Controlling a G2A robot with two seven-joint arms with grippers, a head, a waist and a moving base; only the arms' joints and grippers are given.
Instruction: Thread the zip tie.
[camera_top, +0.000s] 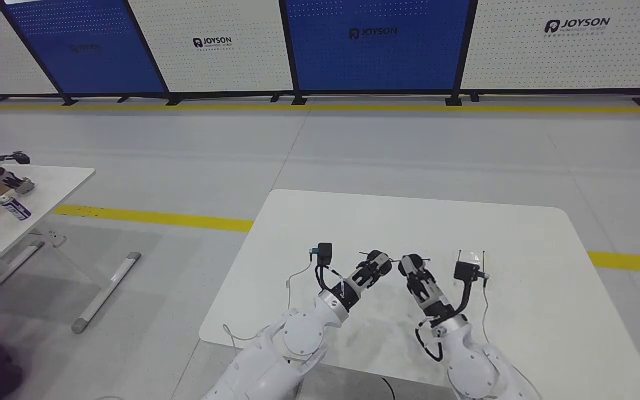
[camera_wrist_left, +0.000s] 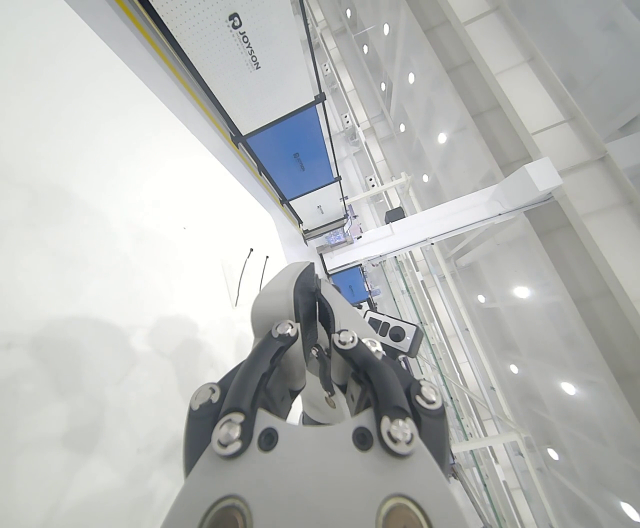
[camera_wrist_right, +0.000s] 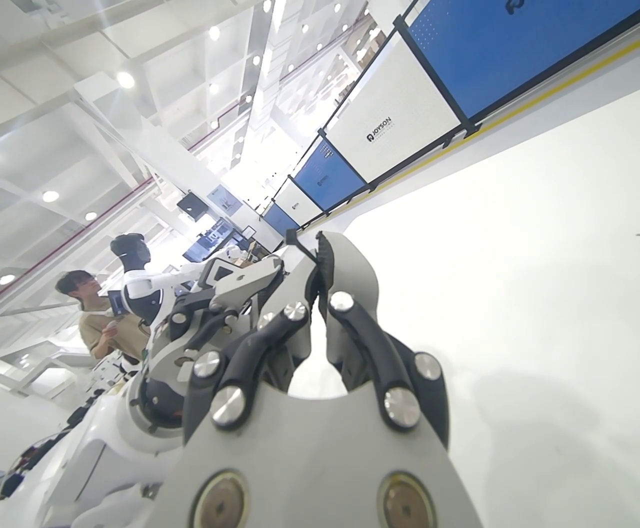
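The zip tie (camera_wrist_right: 299, 243) is a thin black strip pinched at the very tip of the right end effector (camera_wrist_right: 320, 250). A short length pokes out past the fingertips, up in the air above the table (camera_top: 520, 230). That end effector is closed tight on it, its two black pads pressed together with the strip between them.

The left end effector (camera_wrist_left: 314, 280) is right up against it. From above, the two tips nearly meet over the near half of the table, the left end effector (camera_top: 387, 261) just beside the right end effector (camera_top: 404, 263). The left one's fingers are drawn together too, with no gap between the pads. I can't make out whether it has hold of the tie or of anything else.

Farther out on the white tabletop lie a loose zip tie (camera_wrist_left: 243, 274) and a second loose zip tie (camera_wrist_left: 263, 272). Both are black, flat and roughly parallel, close together but apart, and well clear of both end effectors.

Beyond the table a yellow floor line (camera_top: 150, 217) crosses the grey floor. Blue and white partition panels (camera_top: 375, 45) stand along the back, and a second table (camera_top: 40, 190) stands off to the left.
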